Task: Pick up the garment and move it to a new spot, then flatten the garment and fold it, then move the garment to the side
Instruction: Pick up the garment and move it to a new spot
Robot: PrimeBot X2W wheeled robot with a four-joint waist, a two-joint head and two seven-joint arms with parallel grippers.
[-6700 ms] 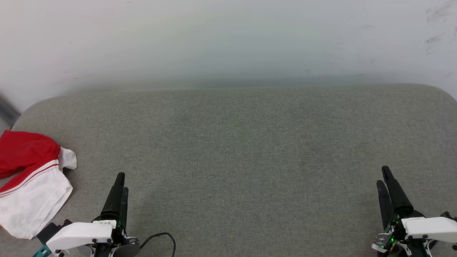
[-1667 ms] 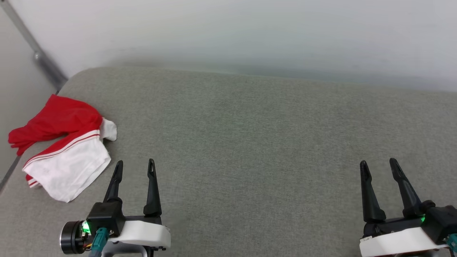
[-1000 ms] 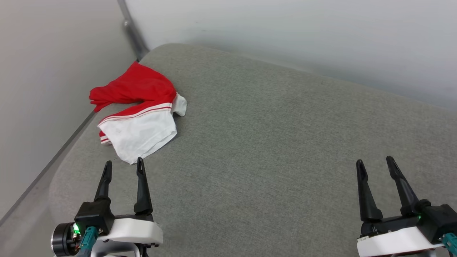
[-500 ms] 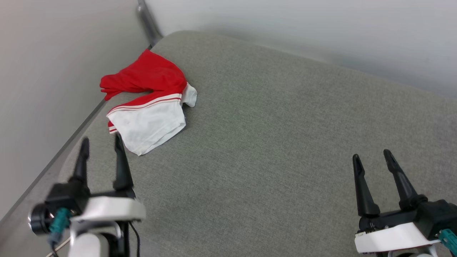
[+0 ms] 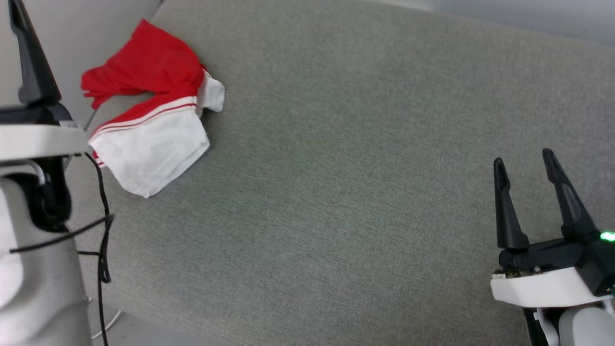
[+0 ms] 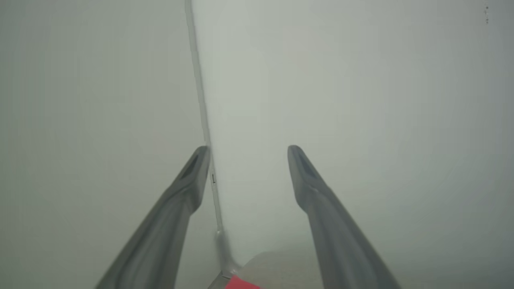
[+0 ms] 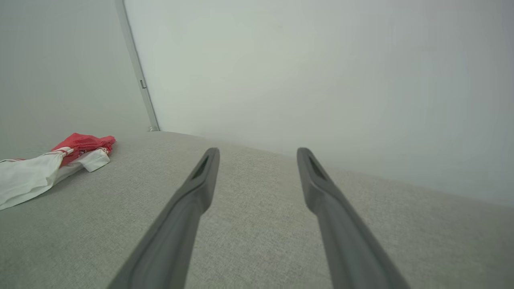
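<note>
Left hand point(image 6: 248, 148) lifted near garment point(image 5: 149, 110), spread, empty; right hand point(image 5: 522, 156) spread, empty.

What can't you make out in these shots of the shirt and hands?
Garment, head view: crumpled, its own folds hide its underside and full shape.
Garment, left wrist view: a hazy red sliver cut off by the bottom edge.
Left hand: partly cut off by the head view's left edge.

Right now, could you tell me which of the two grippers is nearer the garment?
The left gripper: it hangs just beside the garment, while the right gripper is far across the cushion.
</note>
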